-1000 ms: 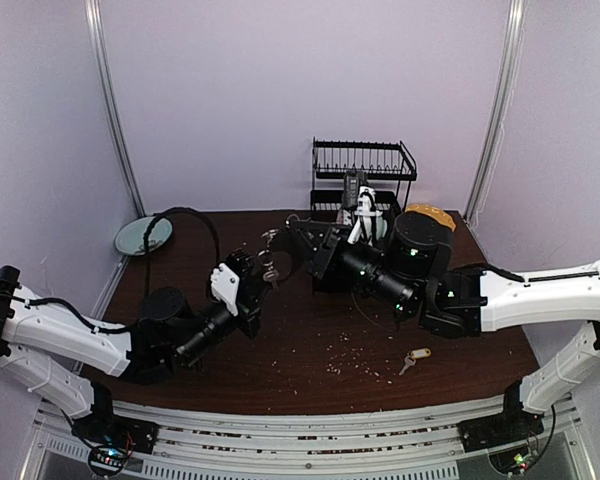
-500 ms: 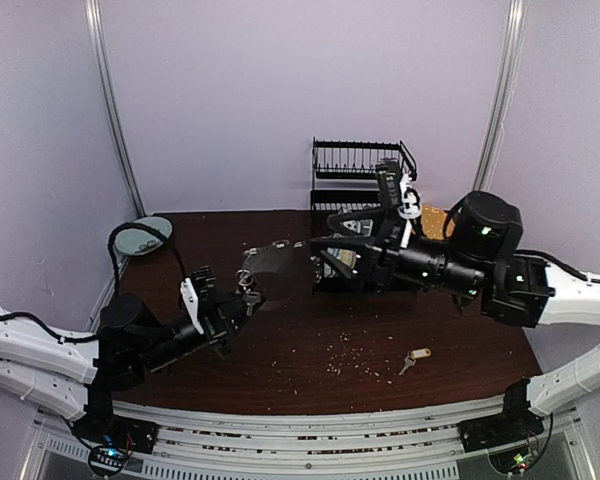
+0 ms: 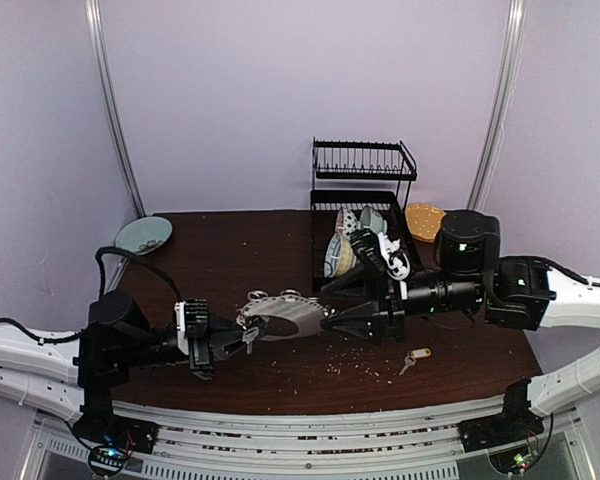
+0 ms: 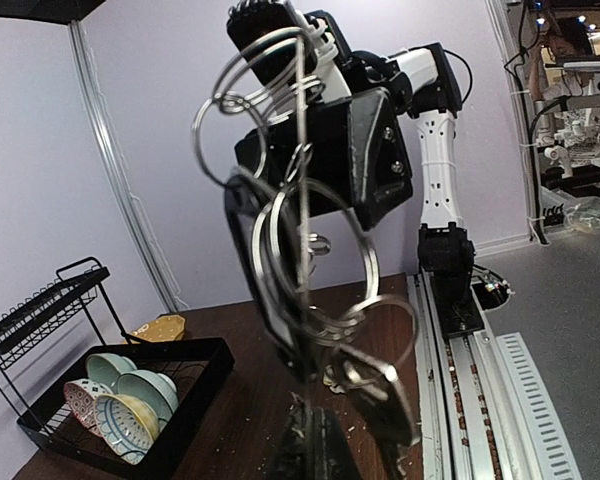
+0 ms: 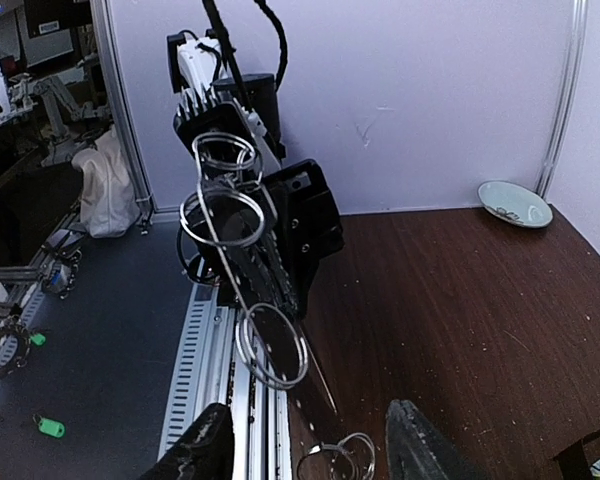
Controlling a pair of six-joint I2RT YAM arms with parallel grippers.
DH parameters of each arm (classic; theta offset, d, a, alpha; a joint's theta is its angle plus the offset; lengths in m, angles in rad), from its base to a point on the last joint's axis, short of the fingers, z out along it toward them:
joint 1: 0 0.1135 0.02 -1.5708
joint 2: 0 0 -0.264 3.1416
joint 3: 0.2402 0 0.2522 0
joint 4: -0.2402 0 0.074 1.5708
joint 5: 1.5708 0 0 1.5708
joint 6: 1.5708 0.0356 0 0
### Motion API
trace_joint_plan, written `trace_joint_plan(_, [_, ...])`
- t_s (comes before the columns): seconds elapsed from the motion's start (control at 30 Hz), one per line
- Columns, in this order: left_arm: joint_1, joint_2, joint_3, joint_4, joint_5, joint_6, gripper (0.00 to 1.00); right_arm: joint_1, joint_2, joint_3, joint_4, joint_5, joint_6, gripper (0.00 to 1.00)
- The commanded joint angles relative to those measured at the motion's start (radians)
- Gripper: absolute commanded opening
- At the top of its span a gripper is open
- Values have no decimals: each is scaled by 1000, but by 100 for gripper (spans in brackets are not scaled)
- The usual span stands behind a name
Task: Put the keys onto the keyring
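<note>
Left gripper (image 3: 238, 340) jaws fully closed, clamped on the near edge of the keyring (image 3: 285, 320). It holds the hoop up off the table (image 3: 280, 260), out toward the right arm. Left wrist view has the hoop edge-on, rising straight out of the fingertips. Right gripper (image 5: 310, 425) jaws apart, roughly half spread. The far end of the hoop reaches in between the two fingers (image 5: 205, 450), and one small ring hangs in that gap. Neither pad visibly touches anything, so nothing is gripped on that side. Keys (image 3: 415, 357): one silver key on one yellow tag, flat on the table at front right, just beyond the right gripper and apart from both arms and the hoop. Counts: one big hoop, at least four small rings (image 5: 220, 215) strung along it in the right wrist view, and one flat key-like piece dangling low in the left wrist view. One dish rack (image 3: 365, 165) at the back, four bowls (image 4: 120, 395) in its lower tray. One pale plate (image 3: 143, 234) at back left. Crumbs (image 3: 355, 355) scattered mid-table. The key and tag show clearly only from the top camera. The finger spacing reads clearly only from the right wrist.
</note>
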Motion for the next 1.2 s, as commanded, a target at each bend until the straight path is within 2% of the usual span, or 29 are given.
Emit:
trace_joint_plan(0.0, [0, 22, 54, 39, 55, 1, 0, -2, 27, 50, -12, -105, -9, 49])
trace_joint_plan(0.2, [0, 36, 54, 53, 67, -7, 0, -2, 8, 15, 19, -118, -9, 48])
trace_joint_plan(0.33, [0, 23, 53, 59, 101, -16, 0, -4, -60, -28, 26, -87, -52, 55])
trace_joint_plan(0.43, [0, 19, 65, 38, 131, -25, 0, -4, -118, -38, -4, -96, -104, 56])
trace_joint_plan(0.57, [0, 17, 78, 18, 133, -37, 0, -4, -140, -20, -36, -33, -117, 48])
trace_joint_plan(0.8, [0, 13, 83, 2, 113, -40, 0, 16, -101, 45, -63, -16, -120, 37])
trace_joint_plan(1.03, [0, 22, 88, -2, 99, -39, 0, 36, -63, 71, -116, -60, -177, 35])
trace_joint_plan(1.17, [0, 28, 91, -6, 95, -39, 0, 37, -80, 53, -86, -87, -172, 33])
